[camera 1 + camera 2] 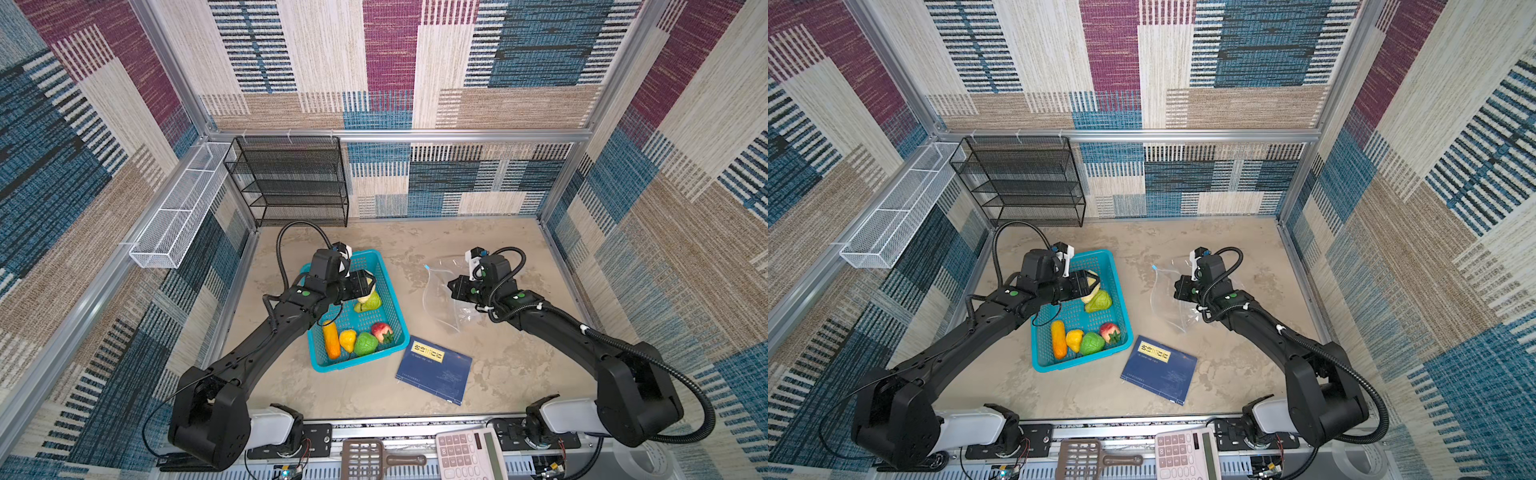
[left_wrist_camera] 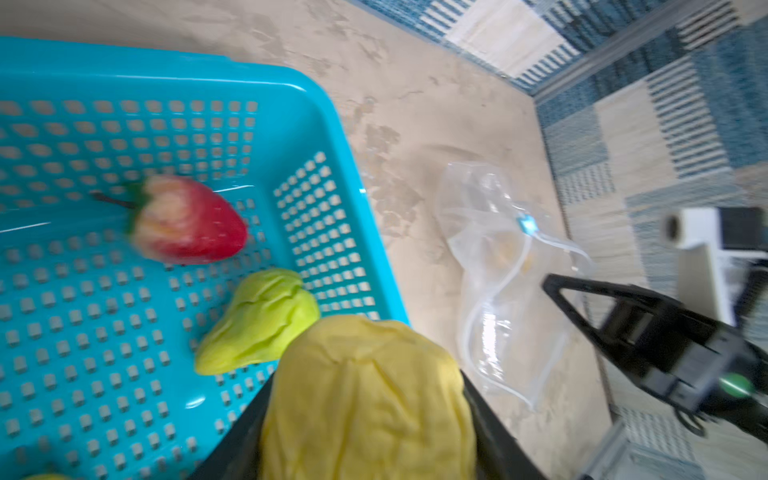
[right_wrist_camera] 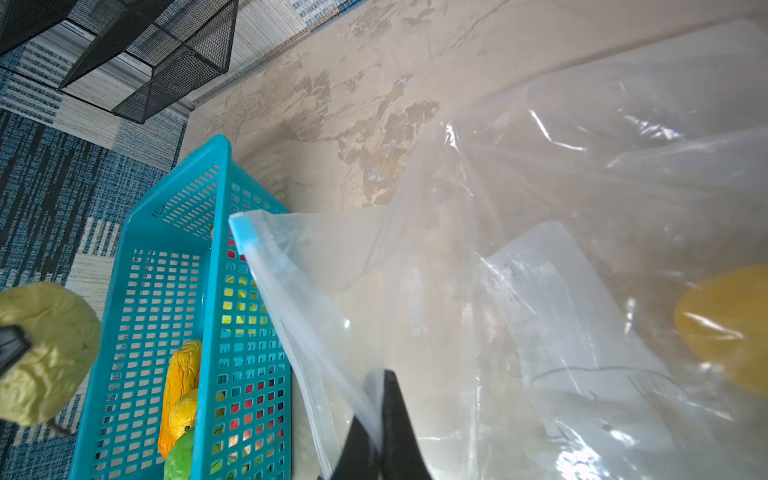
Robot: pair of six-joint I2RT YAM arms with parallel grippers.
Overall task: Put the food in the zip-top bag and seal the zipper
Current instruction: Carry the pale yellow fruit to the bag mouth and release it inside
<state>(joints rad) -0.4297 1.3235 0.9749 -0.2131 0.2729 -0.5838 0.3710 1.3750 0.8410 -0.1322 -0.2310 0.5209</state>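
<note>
1. While clamped on a pale yellow food (image 2: 365,395), the left hand (image 1: 368,286) hangs over the teal basket (image 1: 357,363), centre-left.
2. Right hand (image 3: 382,395) pinches the rim of the zip-top bag (image 1: 436,303), right of centre.

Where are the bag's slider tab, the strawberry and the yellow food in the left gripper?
slider tab (image 3: 240,235): right wrist view, light-blue face.
strawberry (image 2: 187,222): left wrist view, red body.
yellow food (image 2: 365,395): left wrist view, wrinkled middle.

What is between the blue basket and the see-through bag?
Nothing lies there. Both top views show only a bare strip of table between the basket and the bag.
</note>
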